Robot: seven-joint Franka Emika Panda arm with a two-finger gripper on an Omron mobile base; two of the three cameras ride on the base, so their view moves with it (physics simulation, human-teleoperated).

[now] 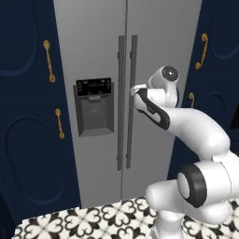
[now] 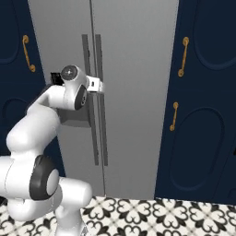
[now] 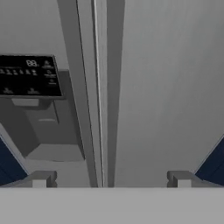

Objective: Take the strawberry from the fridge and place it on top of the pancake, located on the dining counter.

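Claw [image 3: 111,180] open wide, nothing between its fingertips [image 3: 41,179]. In the hand view the two tips sit well apart, either side of the fridge's [image 1: 154,42] centre seam, with both long dark handles [image 3: 89,96] running up between them. In the left base view the claw [image 1: 135,90] is level with the upper part of the right-hand handle [image 1: 133,100], close to it; contact cannot be judged. In the right base view the claw [image 2: 97,85] overlaps the handles [image 2: 99,99] at the same height.

Fridge [image 2: 138,69] doors both shut. Black dispenser panel [image 1: 94,87] in the left door, recess below it; same panel [image 3: 28,75] at left of the hand view.

Navy cabinets [image 1: 25,126] with gold handles [image 1: 49,60] flank the fridge on both sides. Floor [image 1: 93,221] is black-and-white patterned tile.

Strawberry location: cannot tell, since the fridge is closed.
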